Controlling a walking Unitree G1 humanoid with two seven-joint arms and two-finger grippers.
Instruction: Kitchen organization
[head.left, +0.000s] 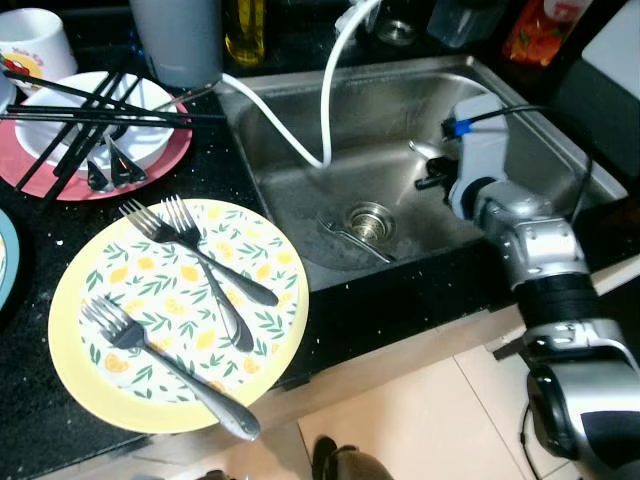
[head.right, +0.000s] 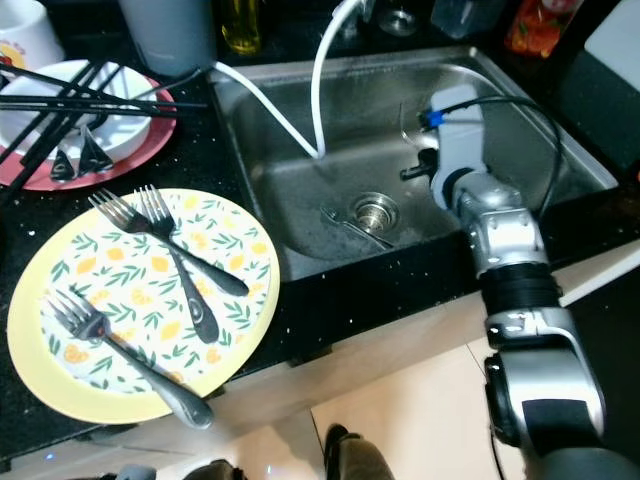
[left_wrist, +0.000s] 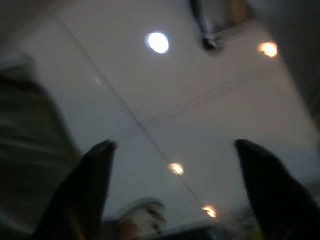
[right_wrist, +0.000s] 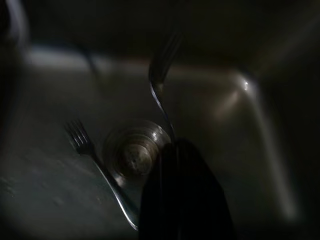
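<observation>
While the right gripper (right_wrist: 175, 150) hangs over the sink (head.left: 300, 105) at the frame's right, clamped on a fork (right_wrist: 159, 80) whose tines point away from it, the yellow plate (head.left: 75, 290) with three forks lies far off at lower left. The left gripper (left_wrist: 175, 165) is open and moving.

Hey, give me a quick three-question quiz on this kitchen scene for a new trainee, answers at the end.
1. How many silver forks lie on the yellow floral plate?
2. True or false: the right hand holds a metal fork over the stainless steel sink.
3. What lies beside the round drain? A spoon, B fork, C chopsticks.
Key: 1 three; 2 true; 3 B, the loose fork.
</observation>
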